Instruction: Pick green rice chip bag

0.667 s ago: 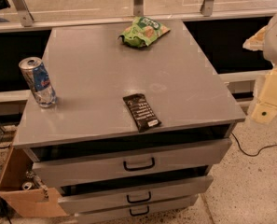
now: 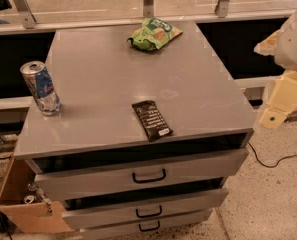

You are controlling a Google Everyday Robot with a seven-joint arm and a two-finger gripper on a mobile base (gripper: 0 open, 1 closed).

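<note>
The green rice chip bag (image 2: 154, 33) is a puffy, crinkled bright-green bag lying at the far middle of the grey cabinet top (image 2: 113, 79). My gripper (image 2: 281, 100), cream-coloured under a white arm, hangs off the cabinet's right side, level with its front half. It is well apart from the bag and touches nothing.
A blue and silver drink can (image 2: 40, 87) stands upright near the left edge. A flat dark bar wrapper (image 2: 152, 120) lies near the front edge. Drawers (image 2: 148, 176) below are partly pulled out. A cardboard box (image 2: 23, 204) sits on the floor at the left. A rail and glass run behind.
</note>
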